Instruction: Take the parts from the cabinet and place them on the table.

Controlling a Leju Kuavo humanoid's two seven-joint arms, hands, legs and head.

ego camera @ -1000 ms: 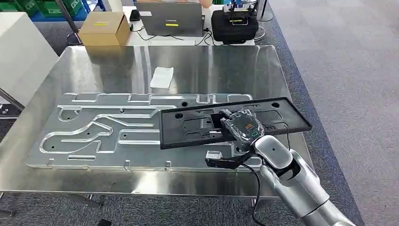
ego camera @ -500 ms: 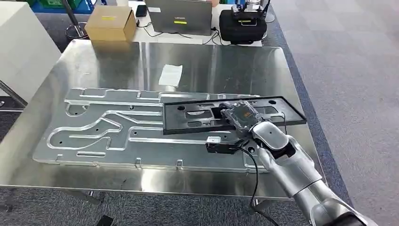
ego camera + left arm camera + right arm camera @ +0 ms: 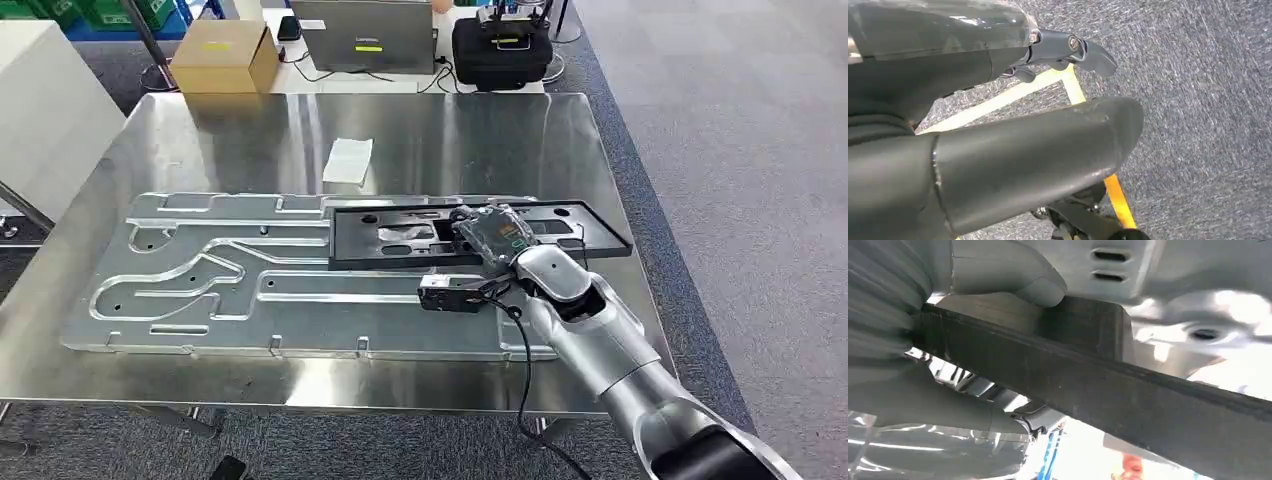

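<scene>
R hand [image 3: 492, 236] clamped on long black frame part [image 3: 400, 235] held over machined alu plate [image 3: 200, 270] on steel table [image 3: 450, 130]; grip near mid-length, but either end could tip & scrape plate at release; L hand [image 3: 1068, 50] hangs empty, fingers apart.

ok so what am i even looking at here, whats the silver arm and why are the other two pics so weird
It is a humanoid robot. The wide picture comes from its head, looking down at a steel table. Its right hand holds a flat black panel over a large machined aluminium plate. A small white paper lies further back.

The other two pictures come from cameras at the wrists, so they look turned. The right wrist view shows the thumb against the panel's dark edge. The left wrist view shows the left hand hanging over grey carpet.
</scene>
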